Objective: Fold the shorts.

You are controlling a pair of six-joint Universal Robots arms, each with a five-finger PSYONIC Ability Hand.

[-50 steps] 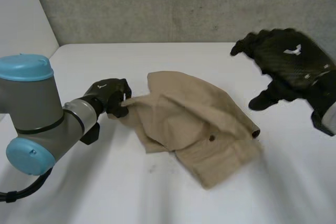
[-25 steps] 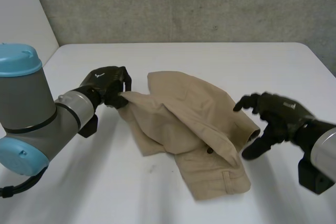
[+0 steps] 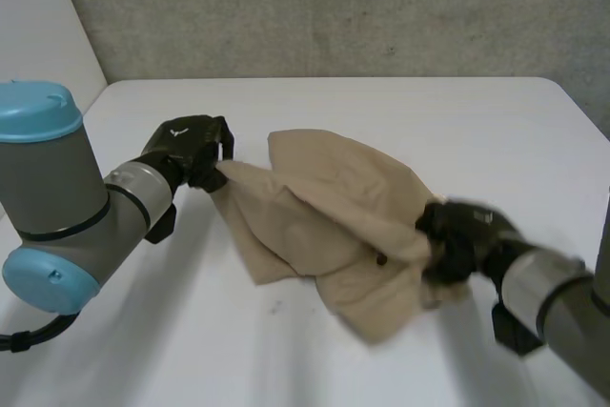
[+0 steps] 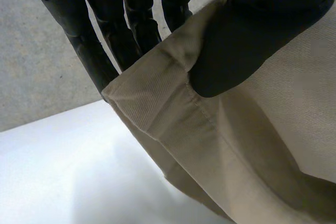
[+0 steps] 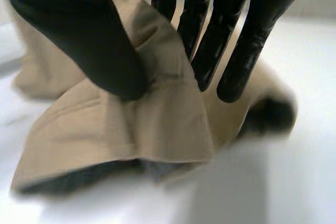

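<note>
**Both hands pinch the shorts at opposite ends**

The tan shorts (image 3: 315, 221) lie crumpled near the middle of the white desk (image 3: 315, 107), drawn out between the two hands. The left hand (image 3: 191, 152) sits at the cloth's left end, with its fingers curled down over a raised corner. From there the fabric runs in a ridge across to the right hand (image 3: 456, 240), which is closed on the opposite end, towards the near right part of the desk. A small dark button (image 3: 380, 257) shows on the cloth just beside the right hand, on the side that faces the left hand. Under the ridge the rest of the shorts sags onto the desk in loose folds, and one flap reaches towards the near edge.

In the left wrist view the thumb (image 4: 231, 51) presses on a stitched hem with the fingers (image 4: 105, 30) behind it, so the hem corner is pinched between them. The cloth falls away from that grip towards the desk.

In the right wrist view the thumb (image 5: 105, 51) bears on a bunched fold and the fingers (image 5: 236, 40) come down on its other side, squeezing the fold between them. Below the hand the cloth hangs clear of the desk.

A grey wall (image 3: 334, 7) stands behind the desk.
</note>
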